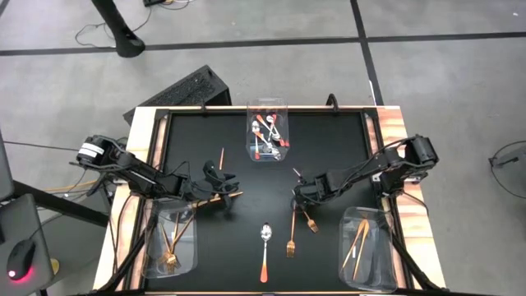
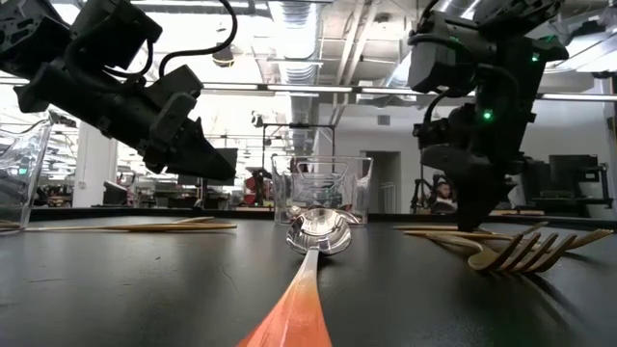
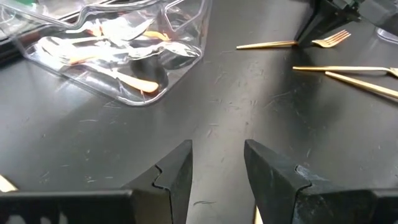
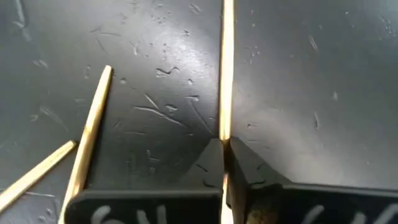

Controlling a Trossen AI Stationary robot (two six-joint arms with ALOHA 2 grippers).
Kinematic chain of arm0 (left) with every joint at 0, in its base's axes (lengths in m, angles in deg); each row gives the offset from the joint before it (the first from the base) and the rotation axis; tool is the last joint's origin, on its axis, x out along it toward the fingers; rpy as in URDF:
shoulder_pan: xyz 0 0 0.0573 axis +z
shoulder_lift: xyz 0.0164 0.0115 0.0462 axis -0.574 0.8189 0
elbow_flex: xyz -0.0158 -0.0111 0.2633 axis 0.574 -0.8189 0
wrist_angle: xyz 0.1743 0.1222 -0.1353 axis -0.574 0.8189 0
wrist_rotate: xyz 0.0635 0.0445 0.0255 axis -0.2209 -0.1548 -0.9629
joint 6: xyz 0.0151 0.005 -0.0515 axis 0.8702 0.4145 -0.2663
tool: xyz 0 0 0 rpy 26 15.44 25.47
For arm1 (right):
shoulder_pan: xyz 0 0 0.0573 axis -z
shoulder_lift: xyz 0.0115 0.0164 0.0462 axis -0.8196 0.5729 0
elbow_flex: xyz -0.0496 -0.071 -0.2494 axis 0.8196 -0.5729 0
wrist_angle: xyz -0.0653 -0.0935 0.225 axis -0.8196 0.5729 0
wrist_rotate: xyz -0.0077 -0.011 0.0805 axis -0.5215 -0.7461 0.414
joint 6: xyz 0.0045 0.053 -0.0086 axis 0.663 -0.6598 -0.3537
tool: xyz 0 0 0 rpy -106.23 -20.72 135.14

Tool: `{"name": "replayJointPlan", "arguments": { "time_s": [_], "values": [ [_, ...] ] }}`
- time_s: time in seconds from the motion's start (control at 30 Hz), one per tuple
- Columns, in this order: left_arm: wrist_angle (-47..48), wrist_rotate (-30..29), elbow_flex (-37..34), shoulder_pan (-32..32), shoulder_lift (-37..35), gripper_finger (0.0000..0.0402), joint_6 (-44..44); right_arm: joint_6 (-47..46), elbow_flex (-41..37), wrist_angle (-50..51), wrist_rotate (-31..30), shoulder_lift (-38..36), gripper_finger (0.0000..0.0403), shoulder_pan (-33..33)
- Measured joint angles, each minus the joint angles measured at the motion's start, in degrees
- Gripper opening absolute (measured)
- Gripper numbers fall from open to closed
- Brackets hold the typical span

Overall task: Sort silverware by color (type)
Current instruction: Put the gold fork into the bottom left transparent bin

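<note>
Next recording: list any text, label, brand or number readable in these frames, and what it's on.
None can be read.
Pale marks on the right hand's housing, seen in the right wrist view: cut off by the frame edge, unreadable.
Pale marks on the left hand's housing, in the left wrist view: likewise cut off.
The clear bins and the silverware carry no visible lettering.

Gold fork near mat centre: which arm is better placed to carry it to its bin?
Right. The right pincer is already shut on the gold fork, and the bin holding gold sticks sits at that arm's side. The left pincer is open and empty, across the mat.
</note>
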Motion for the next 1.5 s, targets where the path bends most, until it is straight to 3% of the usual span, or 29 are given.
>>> {"name": "replayJointPlan", "arguments": {
  "time_s": [0.53, 0.87, 0.97, 1.2, 1.5],
  "values": [
    [-1.1, 1.9, 0.0, 0.0, 0.0, 0.0132, -2.1, 18.3, -0.3, -28.2, -1.1, -4.4, 0.0010, -1.6],
    [-9.9, 4.3, 0.0, 0.0, 0.0, 0.0133, 0.1, 34.4, -0.2, -47.4, -10.6, -4.4, 0.0010, -2.1],
    [-15.2, 4.6, 0.0, 0.0, 0.0, 0.0143, 3.5, 39.0, -0.2, -52.0, -10.9, -4.4, 0.0012, -2.0],
    [-26.0, 7.0, 1.8, 0.0, 0.0, 0.0187, 16.8, 42.6, -0.2, -54.1, -10.9, -4.4, 0.0012, -2.0],
    [-17.5, 6.2, 10.6, 3.2, 0.0, 0.0199, 18.5, 48.9, -0.2, -55.6, -10.9, -4.4, 0.0013, -3.3]
  ]
}}
